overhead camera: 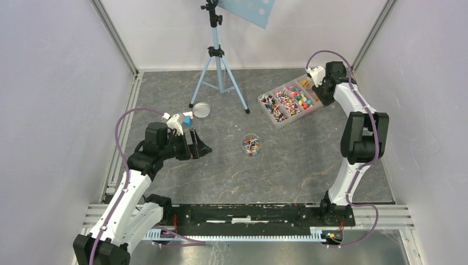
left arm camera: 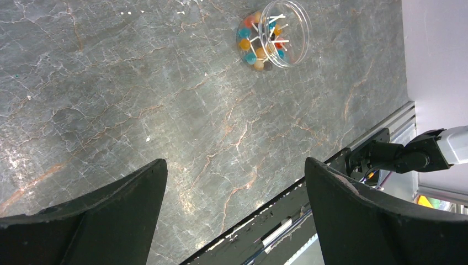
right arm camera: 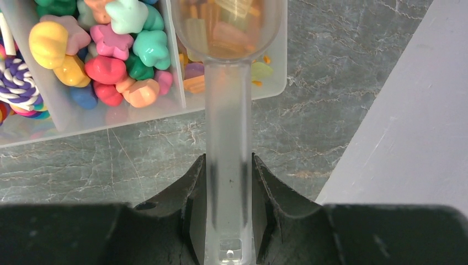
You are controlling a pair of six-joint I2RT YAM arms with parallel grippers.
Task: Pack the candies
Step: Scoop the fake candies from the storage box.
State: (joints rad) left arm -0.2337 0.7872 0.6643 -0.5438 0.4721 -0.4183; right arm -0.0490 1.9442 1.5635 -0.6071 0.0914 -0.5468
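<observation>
The candies [overhead camera: 287, 101] fill a clear compartment tray [overhead camera: 271, 117] at the back right; more candies [overhead camera: 251, 143] sit in a small clear jar [overhead camera: 251, 144] mid-table. My right gripper [right arm camera: 228, 165] is shut on the handle of a clear plastic scoop [right arm camera: 227, 110], whose bowl hovers over the tray's [right arm camera: 110, 118] end compartment of orange and yellow pieces. Whether the pieces seen through the bowl lie in it, I cannot tell. Star-shaped candies [right arm camera: 116, 49] fill the neighbouring compartment. My left gripper [left arm camera: 234, 163] hangs open and empty above the table, left of the jar [left arm camera: 274, 34].
A round clear lid [overhead camera: 201, 109] lies at the back left, with a small blue-and-white block [overhead camera: 187, 118] beside it. A light-blue tripod [overhead camera: 218, 72] stands at the back centre. Grey walls close in both sides; the arms' mounting rail [overhead camera: 248, 212] runs along the near edge.
</observation>
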